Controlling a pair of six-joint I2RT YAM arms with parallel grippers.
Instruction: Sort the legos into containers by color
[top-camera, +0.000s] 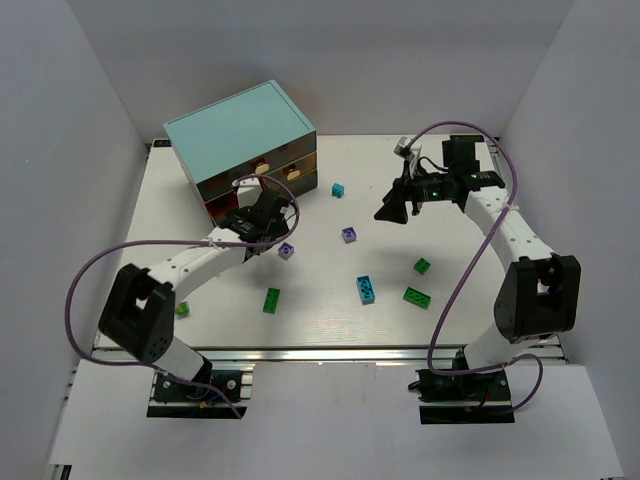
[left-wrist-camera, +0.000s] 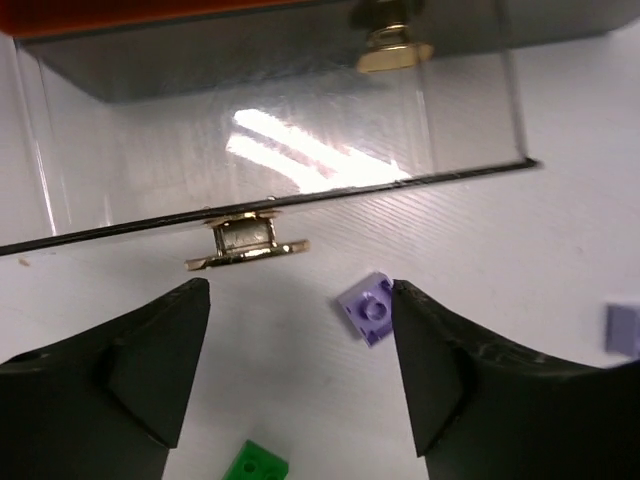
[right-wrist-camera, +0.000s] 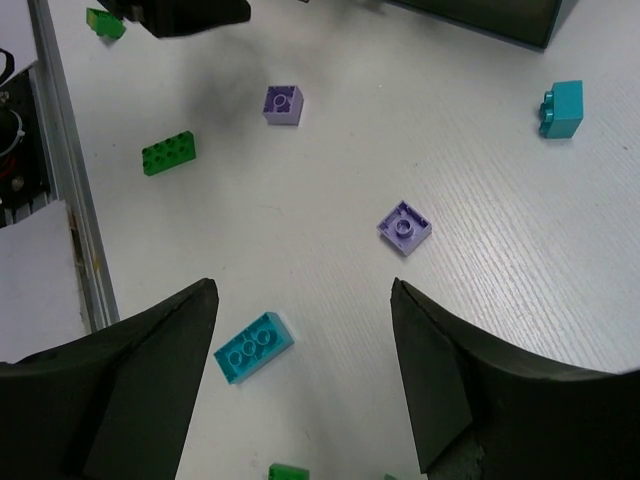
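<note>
Barely started: small green, cyan and purple studded plastic legos (top-camera: 366, 289) lie loose on the white table (top-camera: 320, 315), none visible in the translucent brownish cabinet drawers (left-wrist-camera: 270, 140), with left gripper (left-wrist-camera: 300, 300) and right gripper (right-wrist-camera: 303, 295) both spread and empty.

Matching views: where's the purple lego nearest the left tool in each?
Top external: purple lego, left of centre.
Left wrist: purple lego, right of centre.
Right wrist: purple lego, upper left of centre.
Shared landmark: second purple lego, in all three; blurred at left wrist's right edge.
</note>
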